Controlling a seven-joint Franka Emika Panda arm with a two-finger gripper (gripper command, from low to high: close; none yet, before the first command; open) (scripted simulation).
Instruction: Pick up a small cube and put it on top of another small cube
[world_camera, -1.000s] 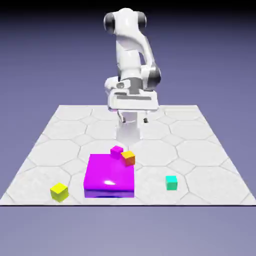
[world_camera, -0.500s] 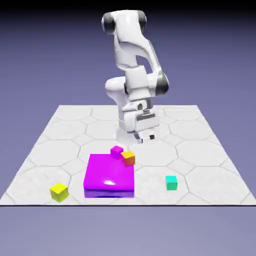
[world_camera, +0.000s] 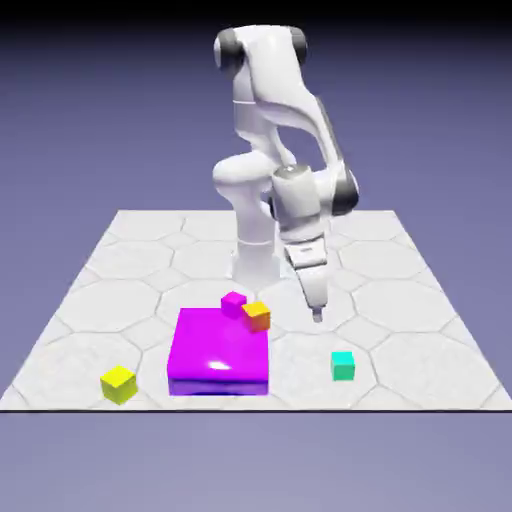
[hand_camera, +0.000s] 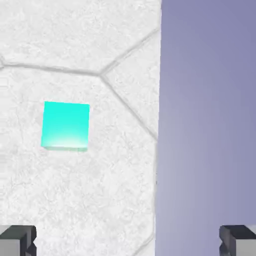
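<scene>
The small teal cube (world_camera: 343, 366) rests on the table toward the exterior view's right, near the front edge. In the hand view the teal cube (hand_camera: 65, 125) lies left of centre, well ahead of my fingertips (hand_camera: 17, 240). My gripper (world_camera: 318, 316) hangs above the table, behind and slightly left of the teal cube, open with nothing between its fingers; in the hand view the gripper (hand_camera: 128, 241) shows both tips far apart. The small yellow cube (world_camera: 118, 383) sits at the front left, far from the gripper.
A flat magenta block (world_camera: 219, 350) lies in the middle. A small magenta cube (world_camera: 233, 302) and a small orange cube (world_camera: 257, 315) stand at its far edge. The table edge (hand_camera: 158, 130) runs down the hand view, backdrop to its right.
The arm has swung down and toward the exterior view's right, bringing the gripper from above the block's far side to a low spot near the teal cube. The jaws stayed open.
</scene>
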